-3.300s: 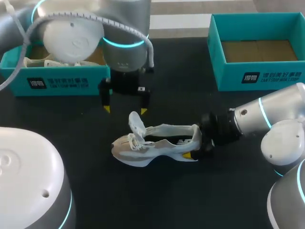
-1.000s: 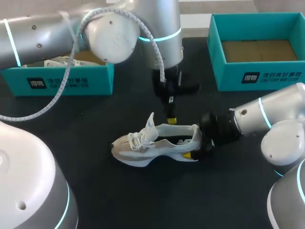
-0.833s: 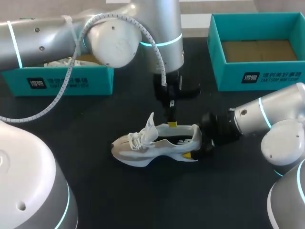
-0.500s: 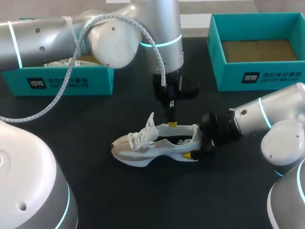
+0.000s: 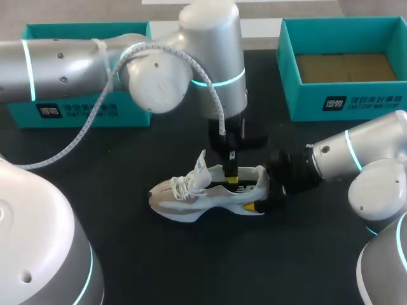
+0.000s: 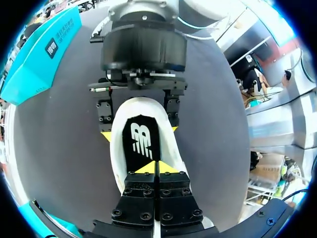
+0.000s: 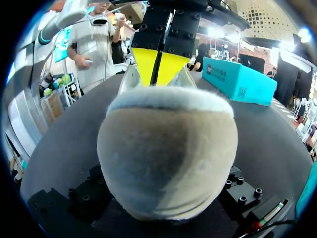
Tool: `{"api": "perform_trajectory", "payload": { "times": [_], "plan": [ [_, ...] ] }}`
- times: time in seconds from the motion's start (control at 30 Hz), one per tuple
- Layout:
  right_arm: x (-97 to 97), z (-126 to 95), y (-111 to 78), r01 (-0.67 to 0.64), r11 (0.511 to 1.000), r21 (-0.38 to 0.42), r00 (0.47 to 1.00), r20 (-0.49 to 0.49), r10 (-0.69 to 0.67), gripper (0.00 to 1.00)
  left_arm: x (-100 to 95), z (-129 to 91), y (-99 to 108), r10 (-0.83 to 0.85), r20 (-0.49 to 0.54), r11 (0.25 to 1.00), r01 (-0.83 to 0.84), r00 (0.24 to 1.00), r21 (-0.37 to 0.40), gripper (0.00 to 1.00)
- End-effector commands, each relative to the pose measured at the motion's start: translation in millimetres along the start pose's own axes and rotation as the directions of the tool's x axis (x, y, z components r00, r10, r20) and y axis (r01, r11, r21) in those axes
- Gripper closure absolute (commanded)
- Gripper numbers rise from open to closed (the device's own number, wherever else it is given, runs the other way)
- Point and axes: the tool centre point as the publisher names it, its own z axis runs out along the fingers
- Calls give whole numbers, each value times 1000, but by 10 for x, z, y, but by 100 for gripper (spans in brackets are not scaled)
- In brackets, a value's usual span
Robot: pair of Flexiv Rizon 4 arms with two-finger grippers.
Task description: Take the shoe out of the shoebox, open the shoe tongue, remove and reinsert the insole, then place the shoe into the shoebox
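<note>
Our right gripper (image 5: 262,191) clamps the heel of the white lace-up sneaker (image 5: 191,194) from both sides. The sneaker stands upright near the middle of the black table (image 5: 191,267), toe toward the left edge, its tongue (image 5: 201,166) raised. Our left gripper (image 6: 157,167) reaches down into the sneaker's opening, its yellow tips pressed together above the black insole (image 6: 141,141). One open teal cardboard shoebox (image 5: 346,105) sits at the far right corner, a second teal shoebox (image 5: 76,111) at the far left.
</note>
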Motion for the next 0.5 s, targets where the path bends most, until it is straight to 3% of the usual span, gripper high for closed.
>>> {"api": "perform_trajectory", "payload": {
  "times": [0.03, 0.5],
  "plan": [
    [-6, 10, 3, -1, 1000, 4, 1000, 1, 1, 100, -87, 176, -30, -8, -17, 1000, 8, 1000, -9, 100],
    [-6, 10, 3, -1, 1000, 4, 1000, 1, 1, 100, 68, 382, 83, 22, -82, 1000, -22, 996, -5, 100]
  ]
}}
